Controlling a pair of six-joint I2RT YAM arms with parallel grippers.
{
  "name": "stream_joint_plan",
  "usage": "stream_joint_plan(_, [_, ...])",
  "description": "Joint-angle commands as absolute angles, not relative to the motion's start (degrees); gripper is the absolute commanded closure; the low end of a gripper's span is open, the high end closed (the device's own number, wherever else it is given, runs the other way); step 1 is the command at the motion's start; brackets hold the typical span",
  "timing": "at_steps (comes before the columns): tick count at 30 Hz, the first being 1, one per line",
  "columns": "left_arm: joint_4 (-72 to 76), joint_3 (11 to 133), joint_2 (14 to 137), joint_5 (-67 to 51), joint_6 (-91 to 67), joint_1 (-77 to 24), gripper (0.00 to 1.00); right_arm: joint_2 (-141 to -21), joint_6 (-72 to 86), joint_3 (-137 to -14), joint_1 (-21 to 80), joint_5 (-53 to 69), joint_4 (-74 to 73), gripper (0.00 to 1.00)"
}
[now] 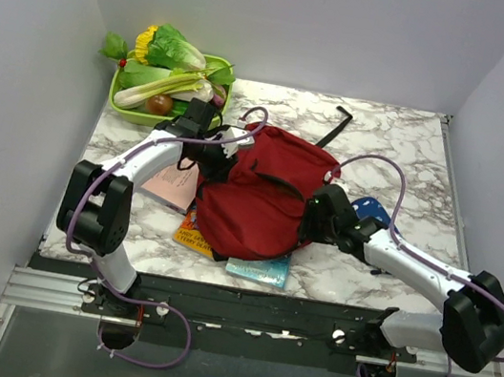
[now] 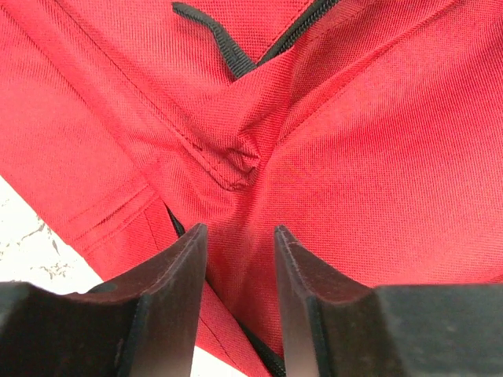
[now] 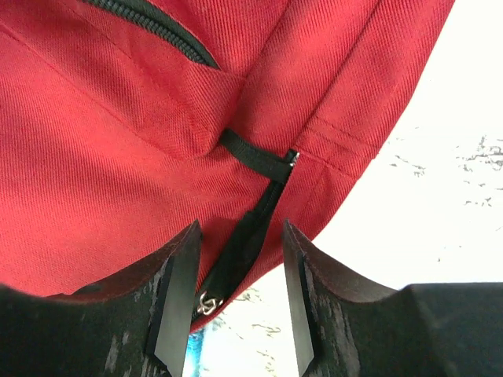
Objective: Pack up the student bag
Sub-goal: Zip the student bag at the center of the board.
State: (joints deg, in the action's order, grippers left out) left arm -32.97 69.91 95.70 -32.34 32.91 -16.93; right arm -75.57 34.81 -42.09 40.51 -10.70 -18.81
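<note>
The bag (image 1: 265, 196) lies slumped in the middle of the bench (image 1: 412, 157), on top of some books (image 1: 258, 270). It is soft cloth and looks floppy and light, so it will sag and fold when pulled. Good spots to grab are the seam by the zip (image 2: 302, 27) or the black strap (image 3: 251, 155). The left jaws are half open at the bag's far left corner, red cloth just past their tips. The right jaws are half open too, at its right side, the strap running between them. I can't tell if either touches the cloth.
</note>
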Motion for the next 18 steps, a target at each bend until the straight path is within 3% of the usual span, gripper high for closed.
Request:
stream_joint_plan(1, [-31.56,67.07,92.38,-28.92,31.29,-16.79,0.5,-75.06,36.21,-41.48,40.69,-7.91,-26.63,0.46])
stream_joint_plan(5, [-29.79,65.65,92.98,-29.09,29.8,-16.87,0.45,-78.48,36.82,-41.66,40.69,-4.59,-25.85,0.48])
stream_joint_plan(7, [-29.79,66.0,94.04,-30.05,28.74,-17.05,0.49,-79.97,37.26,-41.49,40.69,-2.82,-24.35,0.56])
stream_joint_plan(8, [-29.45,66.01,94.48,-30.32,28.57,-17.4,0.53,-79.98,37.79,-41.4,40.69,-2.2,-23.3,0.61])
stream_joint_plan(9, [-29.1,66.09,94.66,-30.67,28.39,-17.58,0.61,-79.81,38.31,-41.31,40.69,-1.85,-22.77,0.72])
stream_joint_plan(13, [-27.42,67.14,94.66,-35.4,25.5,-19.07,0.86,-75.77,37.27,-41.83,40.69,-2.98,-20.92,0.99])
stream_joint_plan(15, [-27.25,68.2,94.48,-37.34,23.83,-19.68,0.98,-71.3,34.74,-42.89,40.69,-3.6,-20.66,0.99])
stream_joint_plan(18, [-25.14,69.69,93.26,-40.69,18.91,-19.69,1.0,-62.16,31.04,-43.6,40.61,-2.9,-19.08,0.99])
